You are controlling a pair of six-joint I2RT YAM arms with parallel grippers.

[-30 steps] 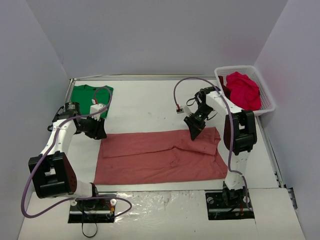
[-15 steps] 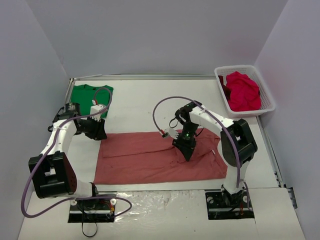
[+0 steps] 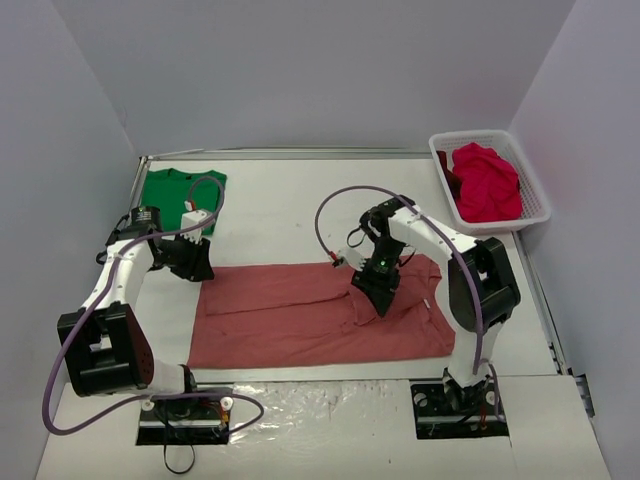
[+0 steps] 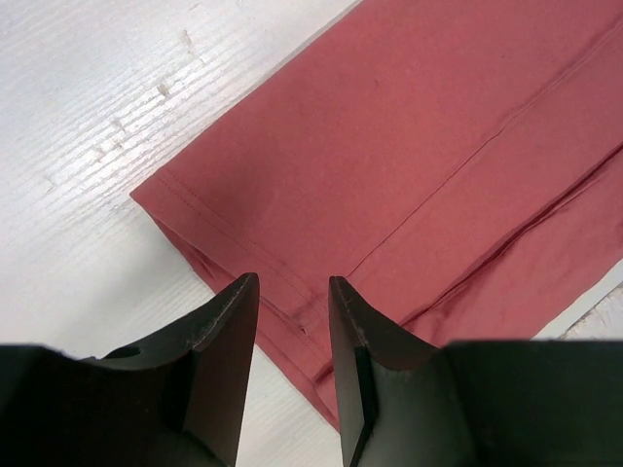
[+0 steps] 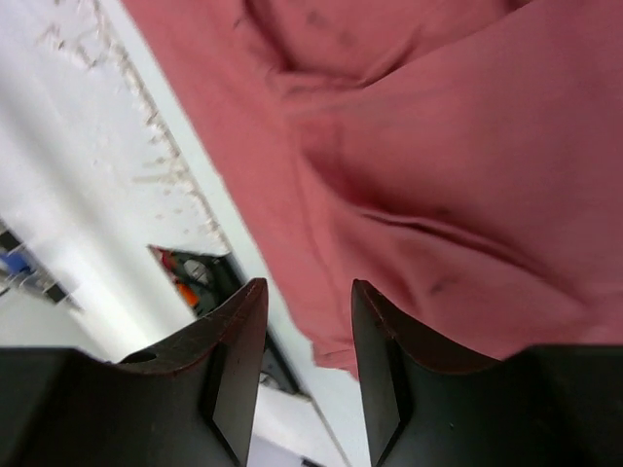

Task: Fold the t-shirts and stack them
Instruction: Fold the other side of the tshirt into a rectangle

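Here, the salmon-pink t-shirt (image 3: pixel 300 318) lies spread across the middle of the white table (image 3: pixel 290 210), folded lengthwise into a long band that runs from left to right between the 2 arms. Its right end is rumpled, with creases gathered under the right arm, while the left end lies flat with a straight hem.

The left gripper (image 3: pixel 197 262) sits at the far left corner of that band. In the left wrist view its jaws stand narrowly parted, with nothing between them; the left gripper (image 4: pixel 292 284) hangs over the stitched hem near the corner of the shirt (image 4: pixel 438 146), and bare tabletop (image 4: pixel 88 126) shows beside it. The fingertips do not touch the cloth.

The right gripper (image 3: pixel 367 300) points down onto the wrinkled right part of the shirt. In the right wrist view its jaws are likewise a little apart and hold nothing; the right gripper (image 5: pixel 309 284) is over the shirt's edge, with folds of pink cloth (image 5: pixel 467 146) filling most of that view and a strip of table (image 5: pixel 78 146) to the left.

The green t-shirt (image 3: pixel 170 190) lies flat at the far left corner of the table. At the far right, the white lattice basket (image 3: pixel 536 195) holds 1 heap of crimson t-shirts (image 3: pixel 487 182).
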